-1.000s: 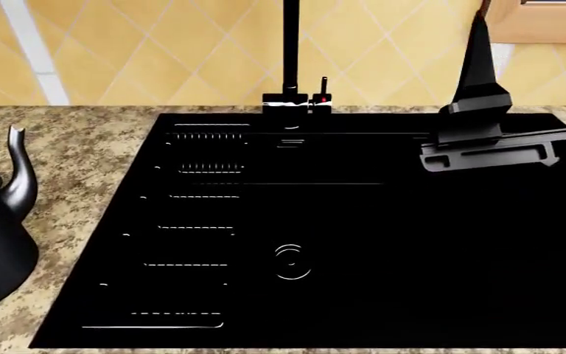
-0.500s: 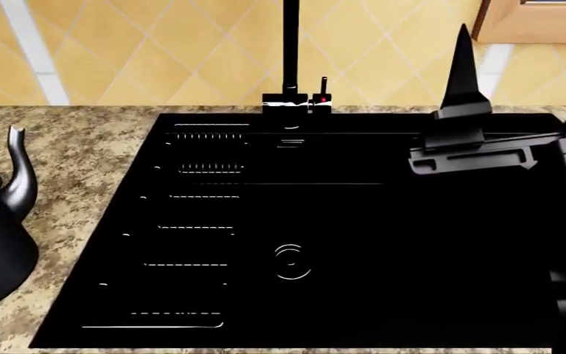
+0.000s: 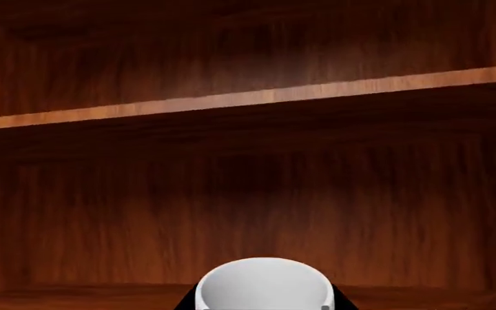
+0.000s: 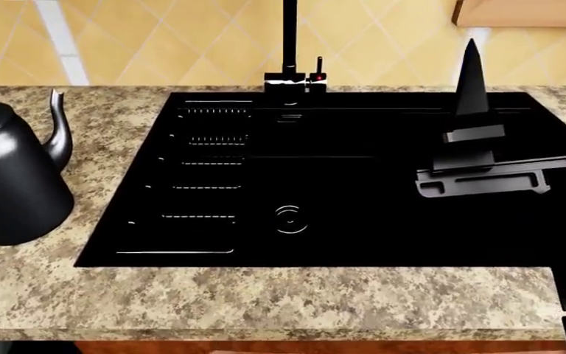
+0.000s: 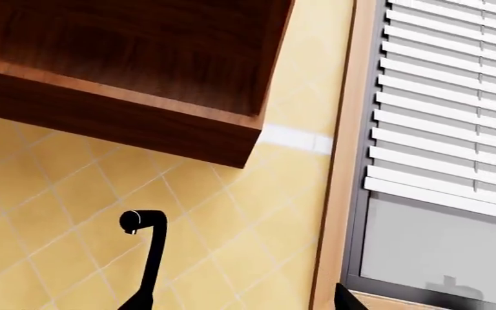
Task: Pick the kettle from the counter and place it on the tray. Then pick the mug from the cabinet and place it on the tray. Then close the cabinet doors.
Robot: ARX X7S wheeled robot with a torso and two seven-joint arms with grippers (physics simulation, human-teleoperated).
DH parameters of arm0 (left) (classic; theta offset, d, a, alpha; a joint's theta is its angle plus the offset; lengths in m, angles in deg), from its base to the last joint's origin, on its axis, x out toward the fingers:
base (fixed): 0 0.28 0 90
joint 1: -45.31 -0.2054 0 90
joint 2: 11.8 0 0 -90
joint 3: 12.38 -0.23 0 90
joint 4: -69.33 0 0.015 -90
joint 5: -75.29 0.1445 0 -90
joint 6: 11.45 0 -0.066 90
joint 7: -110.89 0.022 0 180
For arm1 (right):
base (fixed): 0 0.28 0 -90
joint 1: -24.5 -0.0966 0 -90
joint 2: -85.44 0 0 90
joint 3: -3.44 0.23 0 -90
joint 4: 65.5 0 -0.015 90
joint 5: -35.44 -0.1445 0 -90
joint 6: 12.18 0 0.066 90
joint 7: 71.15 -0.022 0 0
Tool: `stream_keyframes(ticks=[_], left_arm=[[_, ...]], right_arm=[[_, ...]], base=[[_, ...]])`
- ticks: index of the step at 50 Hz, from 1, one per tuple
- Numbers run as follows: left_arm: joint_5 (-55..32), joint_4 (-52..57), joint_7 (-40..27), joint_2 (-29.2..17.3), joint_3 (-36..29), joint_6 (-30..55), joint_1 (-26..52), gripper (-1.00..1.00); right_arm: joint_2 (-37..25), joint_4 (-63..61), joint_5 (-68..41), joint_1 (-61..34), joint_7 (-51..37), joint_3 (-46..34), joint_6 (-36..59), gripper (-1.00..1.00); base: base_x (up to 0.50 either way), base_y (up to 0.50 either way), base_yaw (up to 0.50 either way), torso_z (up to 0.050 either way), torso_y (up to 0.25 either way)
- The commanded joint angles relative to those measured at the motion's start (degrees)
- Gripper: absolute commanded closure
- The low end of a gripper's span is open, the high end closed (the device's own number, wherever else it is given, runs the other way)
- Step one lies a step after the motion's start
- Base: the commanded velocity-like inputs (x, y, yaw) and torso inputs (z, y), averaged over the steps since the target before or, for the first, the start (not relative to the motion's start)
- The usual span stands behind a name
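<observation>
Cataloguing: the scene is listed by place relative to the sink (image 4: pixel 362 192).
Kettle (image 4: pixel 12 177): stood upright on the counter (image 4: pixel 263 302), to the left of the sink and apart from its edge; not yet on any tray. No tray is seen in any view.
Mug (image 3: pixel 263 284): white, seen close in the left wrist view, inside the wooden cabinet (image 3: pixel 248 194) below a shelf (image 3: pixel 248 97); only its upper part is shown.
Left gripper: not itself shown; dark shapes flank the mug's base, but whether the fingers are spread or closed on the mug cannot be told.
Right gripper (image 4: pixel 480 158): held over the right part of the sink, one finger pointing up; nothing is held, and whether the fingers are apart cannot be told.
Faucet (image 4: pixel 290 44): behind the sink, against the tiled wall.
Step judged in hand: the mug is being taken from the cabinet.
Handling advice: the mug is best centred between the fingers, gripped squarely, lifted slightly, then drawn straight out clear of the shelf.
Risk: a tilted pull may knock the shelf.
</observation>
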Motion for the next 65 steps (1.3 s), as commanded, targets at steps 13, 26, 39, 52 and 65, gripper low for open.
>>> stream_keyframes(ticks=[13, 26, 39, 52, 65], left_arm=[[65.29, 64.19, 73.57, 2.51, 1.73, 26.33, -41.11, 1.0], [72.53, 68.39, 81.05, 2.51, 1.74, 26.33, -50.64, 1.0], [68.91, 69.15, 77.25, 2.51, 1.45, 26.33, -52.36, 1.0], [66.91, 69.65, 74.44, 2.51, 1.11, 26.32, -53.57, 1.0], [63.44, 70.45, 70.29, 2.5, 0.64, 26.32, -55.28, 1.0]], right_arm=[[-5.99, -0.42, 15.25, -22.52, -6.05, -48.03, -23.0, -1.0], [-4.19, 0.23, 17.51, -25.75, -9.72, -53.94, -22.55, -1.0], [-3.51, 0.97, 18.39, -24.71, -9.86, -54.46, -22.87, -1.0], [-2.92, 1.38, 18.84, -23.86, -10.04, -54.43, -22.96, -1.0], [-2.67, 1.57, 19.19, -23.23, -10.16, -54.25, -22.9, -1.0]], base=[[0.0, 0.0, 0.0, 0.0, 0.0], [0.0, 0.36, 0.0, 0.0, 0.0], [0.0, 0.5, 0.0, 0.0, 0.0], [0.0, 0.5, 0.0, 0.0, 0.0], [0.0, 0.5, 0.0, 0.0, 0.0]])
